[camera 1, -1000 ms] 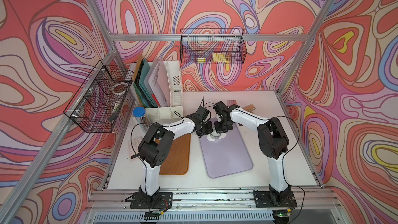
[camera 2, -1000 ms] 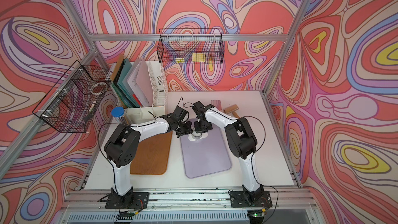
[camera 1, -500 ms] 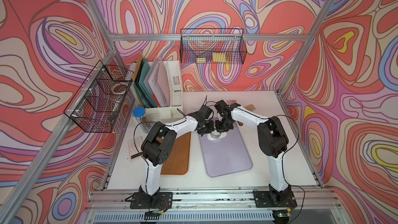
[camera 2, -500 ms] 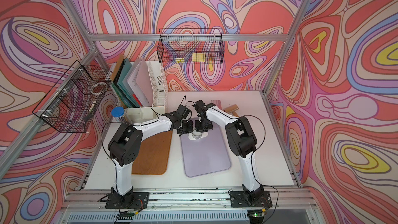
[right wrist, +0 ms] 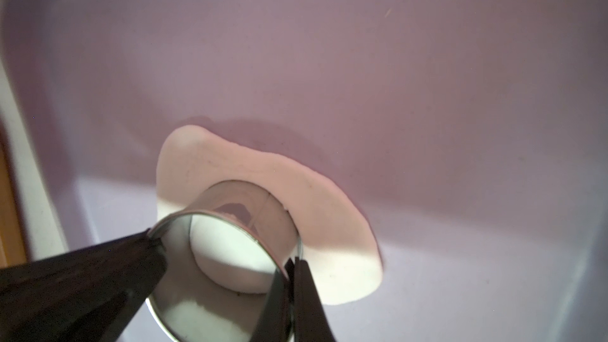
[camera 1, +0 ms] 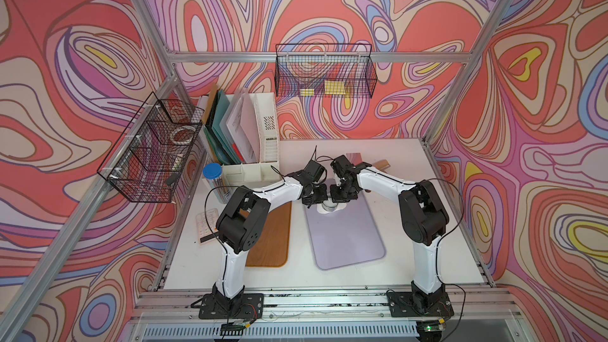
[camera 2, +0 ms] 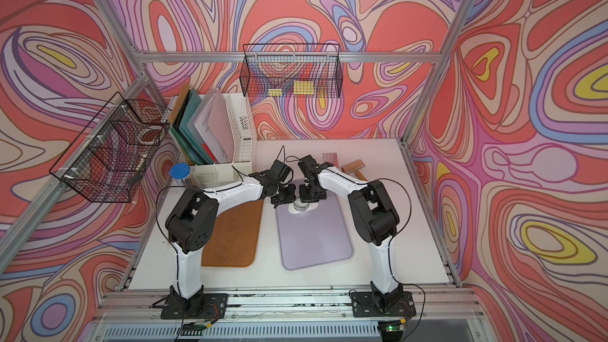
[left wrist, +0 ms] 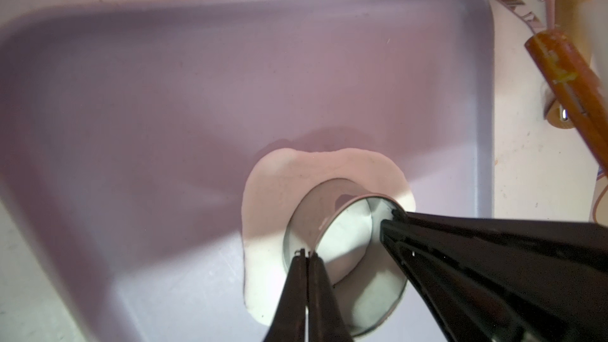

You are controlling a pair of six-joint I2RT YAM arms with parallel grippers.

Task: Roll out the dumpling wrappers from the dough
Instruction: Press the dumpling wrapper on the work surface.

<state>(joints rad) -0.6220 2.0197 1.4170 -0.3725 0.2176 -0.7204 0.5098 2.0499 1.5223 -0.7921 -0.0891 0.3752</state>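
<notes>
Steel on white: the steel cutter stands on the dough, a thin ragged sheet lying flat at the upper end of the purple tray, near the middle of the frame in both top views. The left gripper and the right gripper are both closed, each pinching the cutter's rim, on opposite sides. So the rolling looks done, and the wooden roller lies apart on the table, up and right of the tray. The step in hand is cutting. Inside the ring a round white patch shows, probably the dumpling wrapper, though I cannot tell whether it is cut clean through. Left to do, as I judge it: lift the cutter, free the disc, peel away the scrap
</notes>
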